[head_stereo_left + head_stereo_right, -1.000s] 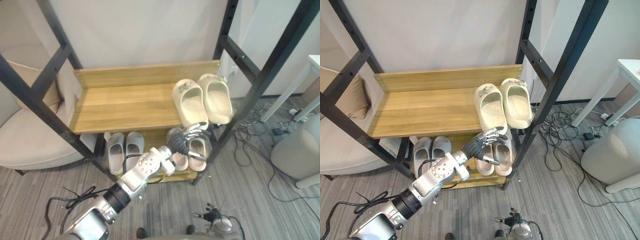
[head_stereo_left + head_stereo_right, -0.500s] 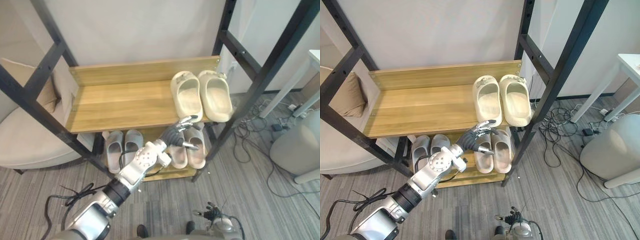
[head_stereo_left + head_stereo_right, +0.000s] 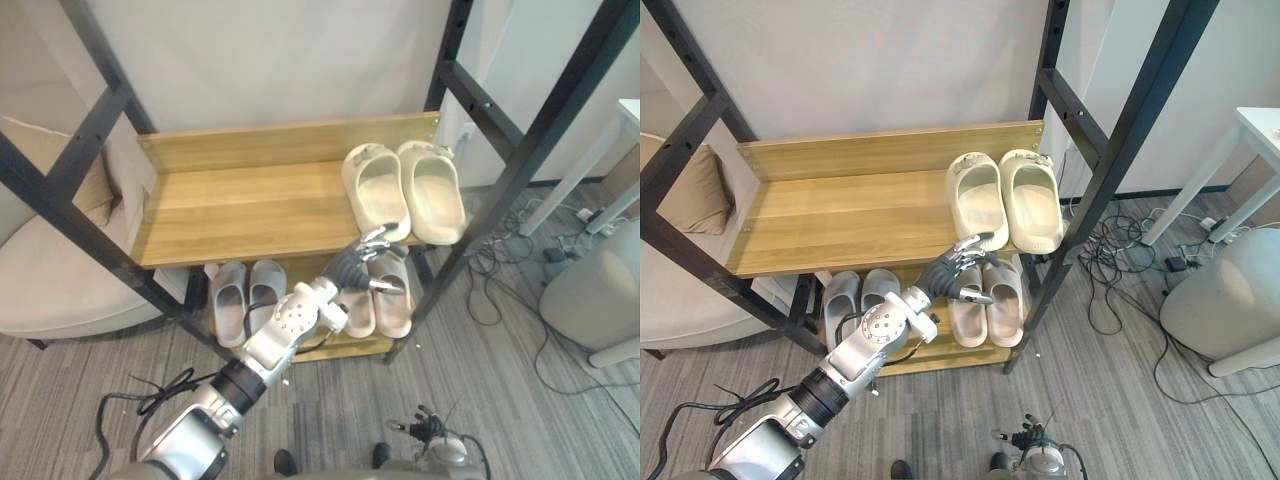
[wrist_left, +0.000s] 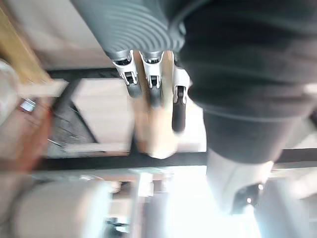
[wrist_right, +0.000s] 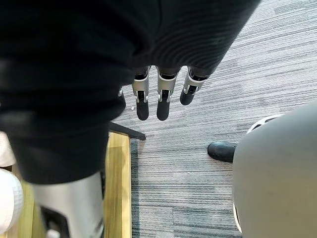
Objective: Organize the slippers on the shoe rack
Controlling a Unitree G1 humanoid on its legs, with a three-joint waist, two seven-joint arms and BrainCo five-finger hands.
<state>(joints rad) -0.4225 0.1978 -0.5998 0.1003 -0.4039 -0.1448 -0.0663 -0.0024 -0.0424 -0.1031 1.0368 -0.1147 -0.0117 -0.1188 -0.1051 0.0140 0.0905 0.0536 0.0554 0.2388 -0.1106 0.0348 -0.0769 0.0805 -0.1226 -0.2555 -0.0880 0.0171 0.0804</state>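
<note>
A cream pair of slippers lies side by side at the right end of the rack's upper wooden shelf. On the lower shelf, a grey pair lies at the left and a beige pair at the right. My left hand reaches in front of the rack. Its fingers are relaxed and hold nothing, just under the toe of the left cream slipper and above the beige pair. My right hand hangs over the carpet with straight fingers and holds nothing.
Black metal posts frame the rack on both sides. A beige armchair stands to the left. At the right are a round white object, loose cables on the carpet and a white table leg.
The view has shifted a little. My left hand has stayed by the front edge of the upper shelf, its fingers slightly higher against the cream slipper's toe. The slippers lie as before.
</note>
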